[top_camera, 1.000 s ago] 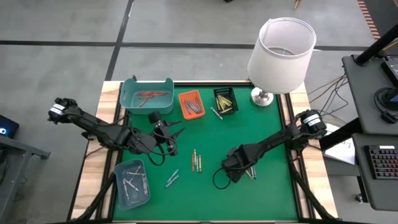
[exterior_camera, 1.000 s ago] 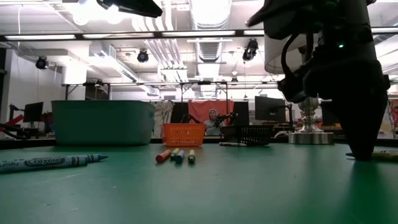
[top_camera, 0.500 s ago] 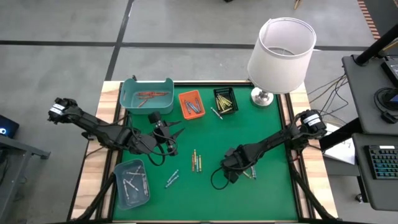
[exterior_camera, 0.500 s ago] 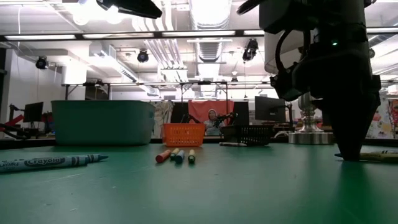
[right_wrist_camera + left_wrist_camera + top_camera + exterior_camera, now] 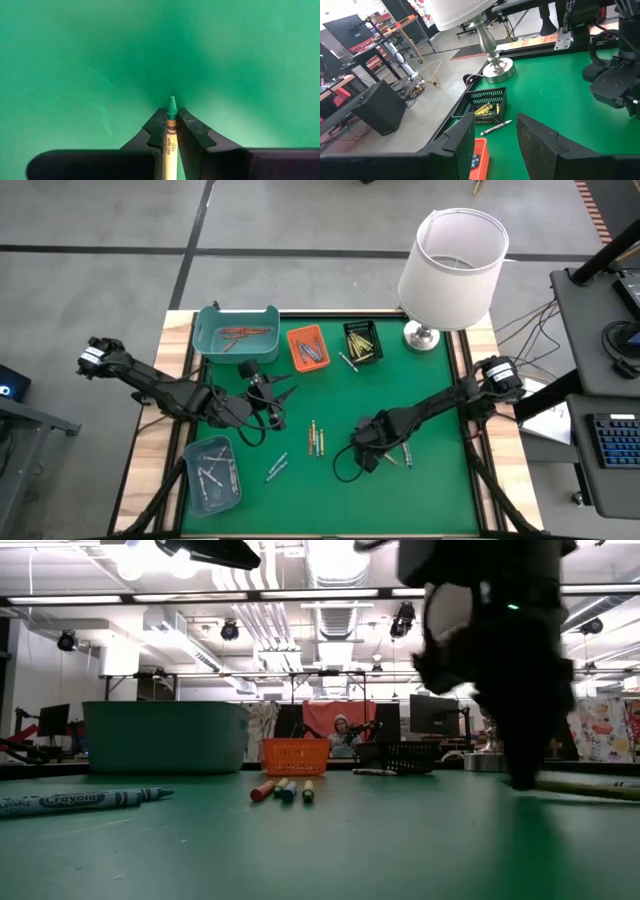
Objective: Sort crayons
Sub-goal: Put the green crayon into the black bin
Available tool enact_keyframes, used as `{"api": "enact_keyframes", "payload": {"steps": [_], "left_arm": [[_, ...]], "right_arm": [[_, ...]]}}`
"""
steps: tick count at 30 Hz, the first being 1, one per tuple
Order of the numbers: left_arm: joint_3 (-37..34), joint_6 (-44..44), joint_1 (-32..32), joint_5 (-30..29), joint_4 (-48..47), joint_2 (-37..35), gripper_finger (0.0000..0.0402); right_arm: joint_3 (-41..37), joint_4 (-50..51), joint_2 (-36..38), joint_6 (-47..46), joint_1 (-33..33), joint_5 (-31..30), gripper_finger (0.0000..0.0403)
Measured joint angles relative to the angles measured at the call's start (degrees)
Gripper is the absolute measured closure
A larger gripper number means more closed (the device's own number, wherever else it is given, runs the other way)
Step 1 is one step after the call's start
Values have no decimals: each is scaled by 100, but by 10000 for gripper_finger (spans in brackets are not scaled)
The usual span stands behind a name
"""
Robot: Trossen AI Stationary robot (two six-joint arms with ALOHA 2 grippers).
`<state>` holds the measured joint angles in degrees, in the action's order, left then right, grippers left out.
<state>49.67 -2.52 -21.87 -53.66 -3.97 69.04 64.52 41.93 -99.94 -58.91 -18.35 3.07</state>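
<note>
The left gripper (image 5: 283,393) waited with its claw wide open near the orange tray (image 5: 307,347). Loose crayons (image 5: 315,439) lay mid-table. The right gripper (image 5: 366,461) pinched a yellow-green crayon (image 5: 171,135) against the green table (image 5: 430,490).

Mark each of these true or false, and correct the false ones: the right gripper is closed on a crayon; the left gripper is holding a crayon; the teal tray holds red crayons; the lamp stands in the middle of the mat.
1. The right gripper is closed on a crayon. True.
2. The left gripper is holding a crayon. False: its fingers stand open with nothing between them.
3. The teal tray holds red crayons. True.
4. The lamp stands in the middle of the mat. False: it stands at the far right corner, beside the black tray.
</note>
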Motion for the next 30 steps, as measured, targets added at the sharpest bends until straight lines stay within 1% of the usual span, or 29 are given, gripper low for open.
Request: {"api": "enact_keyframes", "payload": {"steps": [5, 12, 17, 20, 26, 30], "left_arm": [[0, -59, -4, 2, 0, 0, 274], [0, -61, -4, 2, -2, 0, 274], [0, -17, -15, 2, -16, 0, 274], [0, 20, -48, 12, -54, -2, 274], [-12, 44, -68, 22, -172, -7, 274], [-66, 163, -64, 21, -274, -9, 274]], "right_arm": [[299, 55, 4, 509, 150, 66, 377], [660, 50, 7, 1448, 502, 78, 377], [826, -64, 9, 2268, 777, -263, 377], [827, -586, 36, 2775, 934, -334, 377], [703, -2154, 92, 3869, 1180, -340, 377], [575, -3402, 92, 4517, 1339, -649, 377]]}}
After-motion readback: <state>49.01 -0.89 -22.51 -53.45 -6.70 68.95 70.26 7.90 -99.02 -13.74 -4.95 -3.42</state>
